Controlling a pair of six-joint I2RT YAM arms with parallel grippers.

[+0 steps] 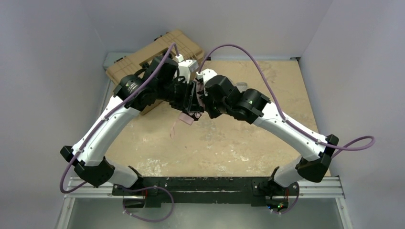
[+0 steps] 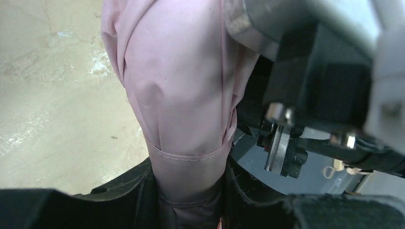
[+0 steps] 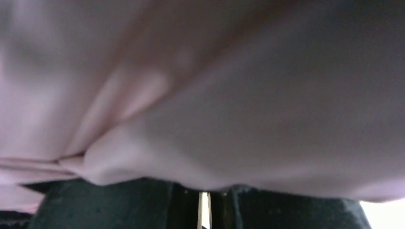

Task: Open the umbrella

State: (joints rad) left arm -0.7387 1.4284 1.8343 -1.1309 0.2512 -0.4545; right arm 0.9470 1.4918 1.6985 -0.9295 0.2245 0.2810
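The worn tan table (image 1: 229, 143) carries a tan toolbox (image 1: 143, 55) at its far-left corner.

Pale pink umbrella (image 2: 181, 95), tan toolbox (image 1: 138, 57), table (image 1: 229, 143) seemingly beige

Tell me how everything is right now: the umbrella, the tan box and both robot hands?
umbrella: folded shut, pink cloth bunched up.
left hand: shut on the umbrella, a finger on each side.
right hand: pressed close against the pink cloth, grip hidden.
tan box: lid looks shut, lying flat at the far left.
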